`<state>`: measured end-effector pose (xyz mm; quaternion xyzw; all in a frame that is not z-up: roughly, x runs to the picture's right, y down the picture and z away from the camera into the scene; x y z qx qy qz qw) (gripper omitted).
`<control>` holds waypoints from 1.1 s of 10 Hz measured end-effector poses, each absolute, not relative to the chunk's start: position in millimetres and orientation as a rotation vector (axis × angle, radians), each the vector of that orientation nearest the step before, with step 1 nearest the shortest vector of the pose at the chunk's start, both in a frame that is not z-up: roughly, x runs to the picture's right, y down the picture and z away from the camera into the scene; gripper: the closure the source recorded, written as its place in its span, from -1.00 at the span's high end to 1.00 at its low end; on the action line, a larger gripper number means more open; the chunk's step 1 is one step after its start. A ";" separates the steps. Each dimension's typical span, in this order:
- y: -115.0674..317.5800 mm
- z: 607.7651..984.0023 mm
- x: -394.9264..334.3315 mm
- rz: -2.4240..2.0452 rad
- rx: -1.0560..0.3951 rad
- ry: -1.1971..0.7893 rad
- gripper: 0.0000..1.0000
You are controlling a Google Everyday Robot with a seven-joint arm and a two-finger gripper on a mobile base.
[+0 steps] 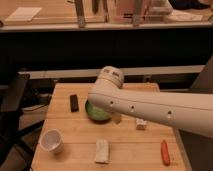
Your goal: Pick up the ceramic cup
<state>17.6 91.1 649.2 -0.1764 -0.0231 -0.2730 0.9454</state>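
Observation:
The ceramic cup (52,141) is small, white and round, and stands upright near the front left corner of the wooden table (75,130). My white arm (150,107) reaches in from the right across the middle of the table, with its rounded joint above the dark green bowl (94,113). My gripper (116,118) shows only as a pale tip hanging under the arm, just right of the bowl. It is well to the right of the cup and farther back. Most of the gripper is hidden by the arm.
A black bar (74,102) lies left of the bowl. A white packet (102,151) lies at the front middle, a small white box (141,124) under the arm, and an orange-red stick (164,152) at the front right. A dark chair (12,100) stands left of the table.

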 end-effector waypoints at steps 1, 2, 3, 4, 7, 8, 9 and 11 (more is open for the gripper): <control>92.5 649.3 13.3 -0.573 -0.350 -0.055 0.60; 93.2 649.2 2.7 -0.595 -0.340 -0.067 0.60; 93.8 649.3 -9.1 -0.611 -0.332 -0.078 0.60; 94.5 649.5 -19.8 -0.625 -0.324 -0.089 0.60; 97.7 650.1 -26.0 -0.658 -0.316 -0.105 0.60; 99.9 650.2 -28.6 -0.676 -0.312 -0.117 0.60; 100.9 649.9 -31.6 -0.687 -0.309 -0.126 0.60; 104.4 650.6 -51.7 -0.720 -0.301 -0.145 0.60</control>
